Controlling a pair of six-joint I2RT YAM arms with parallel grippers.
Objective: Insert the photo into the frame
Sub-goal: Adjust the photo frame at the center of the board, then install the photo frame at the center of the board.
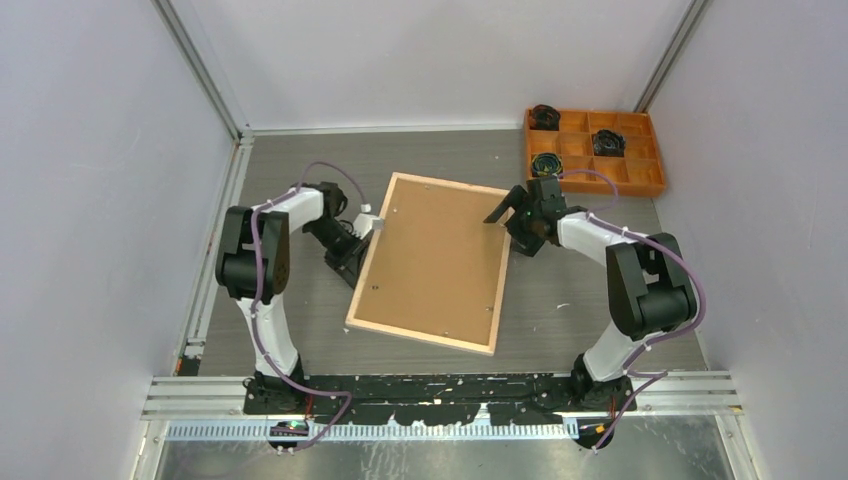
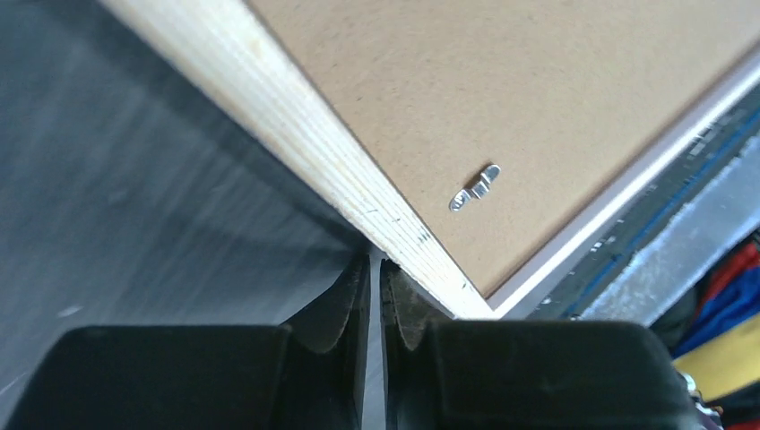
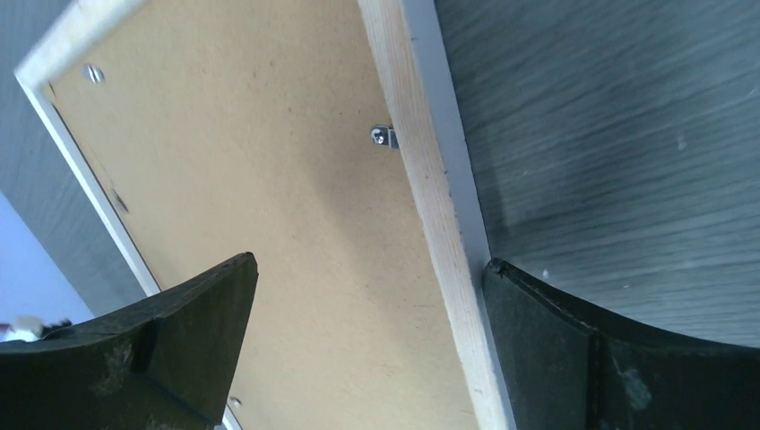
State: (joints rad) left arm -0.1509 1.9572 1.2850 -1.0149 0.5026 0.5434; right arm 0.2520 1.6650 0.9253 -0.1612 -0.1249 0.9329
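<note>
Thin-railed rectangular pale-wood frame lies back-up at centre of grey bench, plain brown backing board seated inside. Photo not visible, judged beneath. Left fingers pressed together, empty, beside the ten o'clock rail. Right fingers spread astride the two o'clock rail. Judged near completion.

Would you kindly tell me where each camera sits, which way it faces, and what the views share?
Top external: above and behind the bases, looking down at the table; left arm, right arm show.
Left wrist: on the left arm, looking along the shut left claw at the frame, toward its corner.
Right wrist: on the right arm, looking past the open right claw, astride the frame's rail.
Shared: all show the frame's wooden back and backing board.
</note>
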